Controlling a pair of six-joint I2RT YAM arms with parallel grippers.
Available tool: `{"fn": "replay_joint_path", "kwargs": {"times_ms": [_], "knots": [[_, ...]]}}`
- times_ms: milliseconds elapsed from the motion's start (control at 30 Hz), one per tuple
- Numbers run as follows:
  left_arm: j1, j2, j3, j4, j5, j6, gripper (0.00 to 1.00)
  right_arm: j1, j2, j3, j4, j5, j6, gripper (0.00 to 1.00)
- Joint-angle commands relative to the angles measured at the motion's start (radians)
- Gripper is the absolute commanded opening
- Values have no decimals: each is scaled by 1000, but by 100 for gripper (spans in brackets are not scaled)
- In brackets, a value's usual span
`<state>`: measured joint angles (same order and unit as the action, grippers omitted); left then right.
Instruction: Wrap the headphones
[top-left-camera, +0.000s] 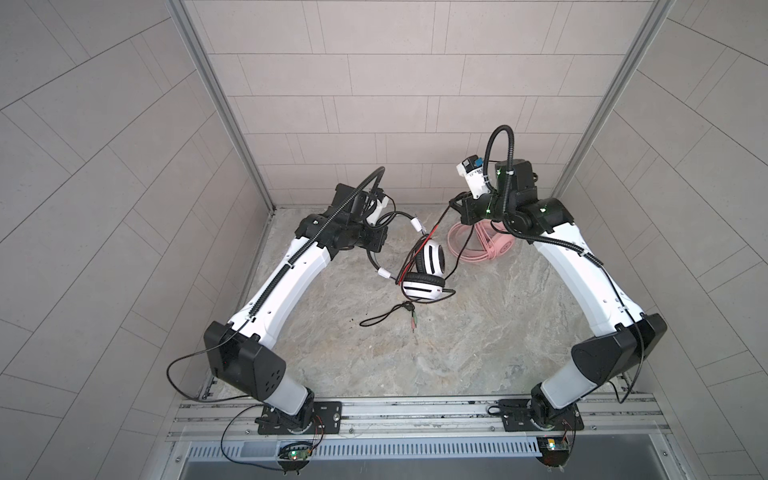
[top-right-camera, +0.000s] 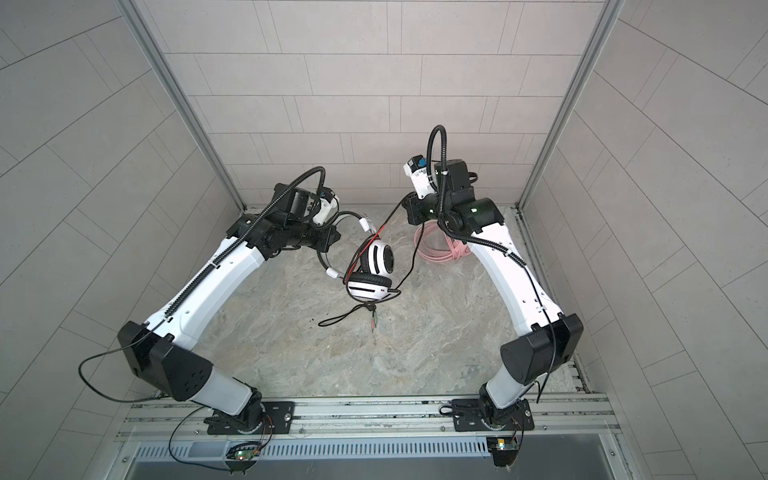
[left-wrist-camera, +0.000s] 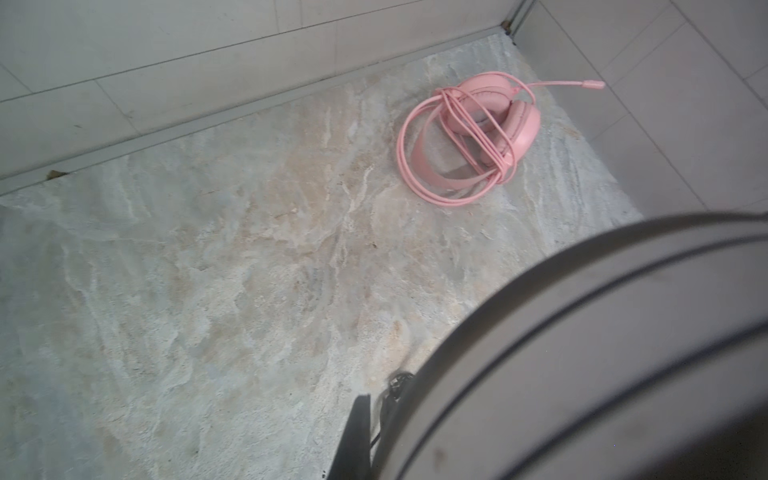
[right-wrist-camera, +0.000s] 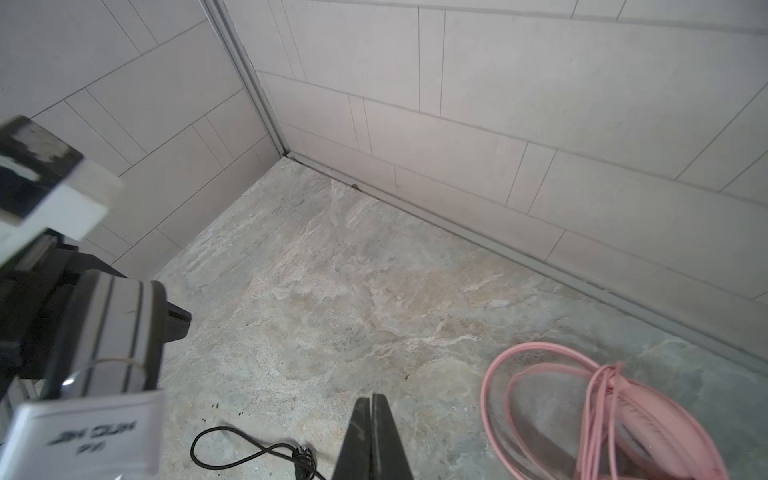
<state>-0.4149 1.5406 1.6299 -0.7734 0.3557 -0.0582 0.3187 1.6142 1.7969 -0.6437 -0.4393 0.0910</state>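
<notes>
Headband (left-wrist-camera: 582, 353): a blurred grey band with dark edges, right up against the left wrist lens. It blocks that whole corner of the view, and one dark finger (left-wrist-camera: 359, 432) shows beside it.
Left gripper (top-left-camera: 379, 244): clamped on the headband, holding the striped headset (top-left-camera: 424, 272) near the middle of the table (top-left-camera: 457, 353). The two white-and-black ear cups sit just beside each other; whether the lower one touches the table cannot be told.
Right gripper (top-left-camera: 452, 204): fingers pressed together. In both top views the black cable (top-left-camera: 430, 235), with a red strand, runs taut from the ear cups up to it. The right wrist view shows no cable at the fingertips (right-wrist-camera: 371, 405).
Cable tail: a slack loop lies on the table in front of the ear cups and ends in the plugs (top-left-camera: 412, 326).
Pink headset (left-wrist-camera: 490, 124): on the table at the far right, near the back wall (top-left-camera: 395, 83). Its pink cable is wound around it, and its thin mic boom (left-wrist-camera: 594, 84) sticks out toward the side wall.
In the way: the right arm (top-left-camera: 561, 257) covers part of the pink headset in both top views. In the right wrist view, the headband and the left arm's wrist fill one side.
Surroundings: marbled stone table with tiled walls on three sides; both arm bases are bolted to a metal rail (top-left-camera: 415, 409) at the front.
</notes>
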Motion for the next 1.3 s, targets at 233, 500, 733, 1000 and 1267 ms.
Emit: {"fn": "replay_joint_path", "kwargs": {"times_ms": [233,500,733,1000,1267], "knots": [[1,-92,42,49,204,-86,0,-10,26,-198,229,-157,125,3],[7,-102,41,135,302,-173,0,4,41,-374,432,-230,218,11],[13,-102,51,217,354,-255,0,31,74,-476,605,-229,310,12],[36,-107,44,314,379,-355,0,73,152,-527,752,-213,382,12],[91,-103,25,362,367,-465,0,96,232,-588,883,-159,456,9]]}}
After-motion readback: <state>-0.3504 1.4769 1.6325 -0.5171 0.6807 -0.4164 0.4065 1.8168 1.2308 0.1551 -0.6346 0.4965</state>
